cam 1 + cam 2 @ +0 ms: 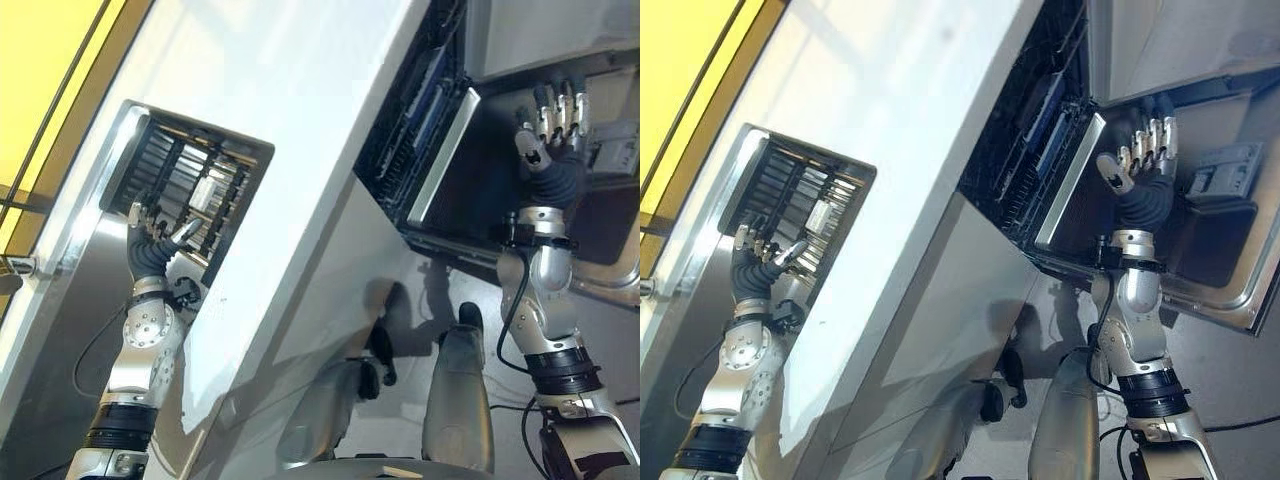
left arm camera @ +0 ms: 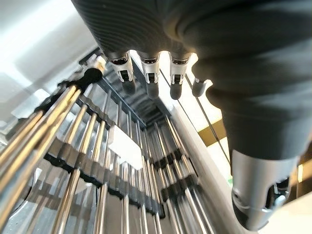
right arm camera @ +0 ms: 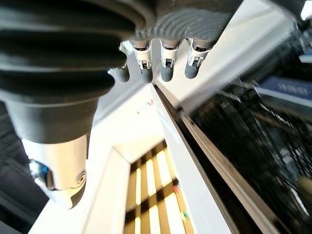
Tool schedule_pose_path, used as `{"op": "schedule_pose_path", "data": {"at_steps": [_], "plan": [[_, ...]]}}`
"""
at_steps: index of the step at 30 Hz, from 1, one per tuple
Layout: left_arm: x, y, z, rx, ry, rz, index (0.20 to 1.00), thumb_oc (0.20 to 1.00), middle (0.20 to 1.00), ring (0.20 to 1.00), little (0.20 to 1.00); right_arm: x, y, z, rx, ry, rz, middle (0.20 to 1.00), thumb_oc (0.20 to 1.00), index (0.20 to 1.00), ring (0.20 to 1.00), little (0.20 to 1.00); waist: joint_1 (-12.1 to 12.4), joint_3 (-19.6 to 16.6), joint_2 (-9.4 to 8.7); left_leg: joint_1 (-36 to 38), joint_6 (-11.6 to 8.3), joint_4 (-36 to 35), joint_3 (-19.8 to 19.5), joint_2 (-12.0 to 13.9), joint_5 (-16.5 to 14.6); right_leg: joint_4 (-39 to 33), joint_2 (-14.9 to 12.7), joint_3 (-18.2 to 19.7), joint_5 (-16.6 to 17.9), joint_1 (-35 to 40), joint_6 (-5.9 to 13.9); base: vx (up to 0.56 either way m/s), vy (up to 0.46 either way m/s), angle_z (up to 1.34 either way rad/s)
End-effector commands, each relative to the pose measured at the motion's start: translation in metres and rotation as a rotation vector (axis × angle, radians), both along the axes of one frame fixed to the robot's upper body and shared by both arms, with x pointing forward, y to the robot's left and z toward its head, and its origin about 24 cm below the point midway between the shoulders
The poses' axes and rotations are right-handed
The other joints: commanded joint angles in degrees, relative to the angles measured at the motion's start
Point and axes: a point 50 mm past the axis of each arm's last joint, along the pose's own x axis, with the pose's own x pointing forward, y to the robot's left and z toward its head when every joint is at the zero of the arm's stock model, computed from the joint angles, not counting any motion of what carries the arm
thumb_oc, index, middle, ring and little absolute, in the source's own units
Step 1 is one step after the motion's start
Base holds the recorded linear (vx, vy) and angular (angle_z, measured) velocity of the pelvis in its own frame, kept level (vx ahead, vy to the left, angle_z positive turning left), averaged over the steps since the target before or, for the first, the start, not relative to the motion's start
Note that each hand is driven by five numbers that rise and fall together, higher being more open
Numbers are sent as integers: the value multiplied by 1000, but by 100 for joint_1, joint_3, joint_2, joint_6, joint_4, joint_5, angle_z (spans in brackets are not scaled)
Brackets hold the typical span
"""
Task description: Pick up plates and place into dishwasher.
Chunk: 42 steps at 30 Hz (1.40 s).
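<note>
Steel drying rack tines risking snagging left hand, hovering open, empty; right hand moving open by dishwasher.

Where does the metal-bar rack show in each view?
Left eye view: rack in the white counter's recess, upper left.
Right eye view: upper left again.
Left wrist view: its bars run just past the fingers.
Right wrist view: a slatted recess might be it; cannot tell.
Shared landmark: left hand at the rack's lower edge.
</note>
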Motion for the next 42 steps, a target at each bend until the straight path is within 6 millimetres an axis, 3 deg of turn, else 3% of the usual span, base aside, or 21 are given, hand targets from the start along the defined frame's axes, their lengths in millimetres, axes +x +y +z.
{"op": "schedule_pose_path", "data": {"at_steps": [1, 5, 9, 16, 23, 29, 34, 37, 42], "plan": [[-2, 9, 31, 71, -115, 23, 1000, 1000, 1000, 1000, 1000, -10, 14, 31, -21, -173, 38, 1000, 1000, 1000, 1000, 1000, 113, -118, -204, -87, -79, 130, -111, -12, 223, -759, 106, 10, 348, 537, -241, -5, -64, 19], [3, 8, 39, 110, -126, 25, 1000, 1000, 1000, 1000, 1000, -14, 12, 33, 7, -204, -115, 1000, 1000, 1000, 1000, 1000, 183, -117, -348, -241, -42, 201, -97, -2, 235, -721, 102, -110, 413, 445, -255, -48, -93, 30], [7, 7, 42, 132, -125, 27, 1000, 1000, 1000, 1000, 1000, -18, -5, 22, 63, -159, -455, 1000, 1000, 1000, 1000, 1000, 75, 49, -380, -521, -6, 379, -60, 12, 200, -549, 180, -54, 430, 171, -253, -69, -54, 8], [-4, 14, 38, 101, -145, 60, 1000, 1000, 1000, 1000, 1000, -42, -64, -31, 126, 51, -877, 1000, 1000, 1000, 1000, 1000, -432, 432, -149, -484, 0, 285, 252, 44, 160, -649, 258, 323, 593, -38, -148, -8, 87, -21], [-10, 16, 33, 53, -147, 82, 1000, 1000, 1000, 1000, 1000, -78, -108, -58, 169, 100, -1265, 1000, 1000, 1000, 1000, 1000, -845, 565, -3, -311, -34, 63, 552, 62, 161, -974, 308, 687, 753, -3, -60, 32, 109, -44], [-4, 5, 34, 41, -158, 73, 1000, 1000, 1000, 1000, 1000, -90, -137, -95, 495, 273, -1287, 1000, 1000, 1000, 1000, 1000, -997, 568, 194, -411, -24, -33, 664, 14, 240, -1054, 290, 879, 878, -177, -48, -11, 62, -25], [2, -4, 30, 46, -158, 61, 1000, 1000, 1000, 1000, 1000, -85, -135, -113, 587, 335, -1262, 1000, 1000, 1000, 1000, 1000, -1005, 568, 507, -803, 24, 46, 748, -75, 268, -797, 259, 988, 834, -681, -74, -28, 19, -15], [3, -9, 28, 54, -163, 64, 1000, 1000, 1000, 1000, 1000, -79, -136, -124, 733, 325, -1141, 1000, 1000, 1000, 1000, 1000, -950, 568, 696, -1152, 31, 224, 787, -139, 215, -532, 215, 1019, 714, -1072, -100, -46, -35, -6], [1, -17, 23, 74, -166, 43, 1000, 1000, 1000, 1000, 1000, -64, -135, -116, 824, 216, -1002, 1000, 1000, 1000, 1000, 1000, -790, 568, 961, -1681, 38, 607, 894, -164, 84, -40, 117, 1028, 548, -1671, -143, -32, -66, 2]]}}
